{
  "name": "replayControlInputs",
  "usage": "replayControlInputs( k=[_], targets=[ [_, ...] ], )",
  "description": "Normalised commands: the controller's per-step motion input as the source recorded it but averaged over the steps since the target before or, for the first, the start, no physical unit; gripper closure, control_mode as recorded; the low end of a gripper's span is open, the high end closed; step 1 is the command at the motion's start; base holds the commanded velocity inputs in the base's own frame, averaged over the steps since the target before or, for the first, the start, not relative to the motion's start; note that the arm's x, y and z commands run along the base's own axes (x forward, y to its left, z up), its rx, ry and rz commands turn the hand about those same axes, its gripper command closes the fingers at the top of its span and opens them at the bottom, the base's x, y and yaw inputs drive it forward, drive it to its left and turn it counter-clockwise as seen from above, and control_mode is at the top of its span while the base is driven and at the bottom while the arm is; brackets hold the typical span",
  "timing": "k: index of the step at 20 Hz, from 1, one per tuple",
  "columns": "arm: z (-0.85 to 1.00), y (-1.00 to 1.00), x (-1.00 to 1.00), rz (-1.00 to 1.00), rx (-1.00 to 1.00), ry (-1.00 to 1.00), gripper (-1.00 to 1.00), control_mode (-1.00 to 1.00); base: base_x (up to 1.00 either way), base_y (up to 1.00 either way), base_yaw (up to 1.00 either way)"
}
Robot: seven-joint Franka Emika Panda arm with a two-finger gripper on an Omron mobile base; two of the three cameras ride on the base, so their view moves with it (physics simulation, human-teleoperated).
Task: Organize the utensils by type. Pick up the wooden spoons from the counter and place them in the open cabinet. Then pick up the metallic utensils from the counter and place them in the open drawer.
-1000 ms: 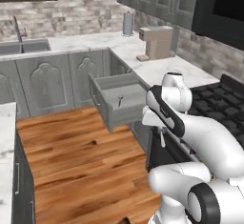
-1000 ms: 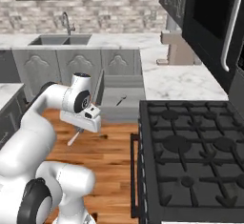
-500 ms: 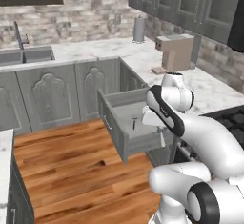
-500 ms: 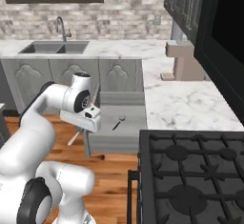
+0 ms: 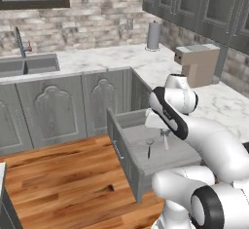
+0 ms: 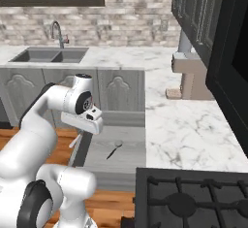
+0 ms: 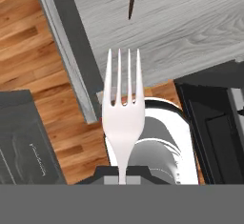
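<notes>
Gripping the fork [image 7: 122,118] by its handle, the pincer [image 5: 165,136] hangs clenched over the open drawer [image 5: 130,155]. Base has driven closer since a second ago; drawer looms larger. Spoon [image 6: 114,150] lies inside the drawer. Hand view alone shows fork tines clearly.

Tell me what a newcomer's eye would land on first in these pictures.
First, the white fork held upright in the shut gripper, its tines pointing toward the open drawer in the hand view. Next, that drawer pulled out from the grey cabinets, with a dark-handled spoon already lying inside. The big white arm leans over it.
</notes>
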Motion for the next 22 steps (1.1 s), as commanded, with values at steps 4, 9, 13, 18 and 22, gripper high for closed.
replayControlInputs(
  k=[4,9,13,18,22],
  targets=[
    [0.0,0.0,0.0,0.0,0.0,0.0,1.0,1.0,0.57,-0.22,0.06],
    [0.0,0.0,0.0,0.0,0.0,0.0,1.0,1.0,0.35,-0.12,0.04],
    [0.0,0.0,0.0,0.0,0.0,0.0,1.0,1.0,0.02,-0.01,0.0],
    [0.0,0.0,0.0,0.0,0.0,0.0,1.0,1.0,0.0,0.0,0.0],
    [0.0,0.0,0.0,0.0,0.0,0.0,1.0,1.0,0.0,0.0,0.0]
  ],
)
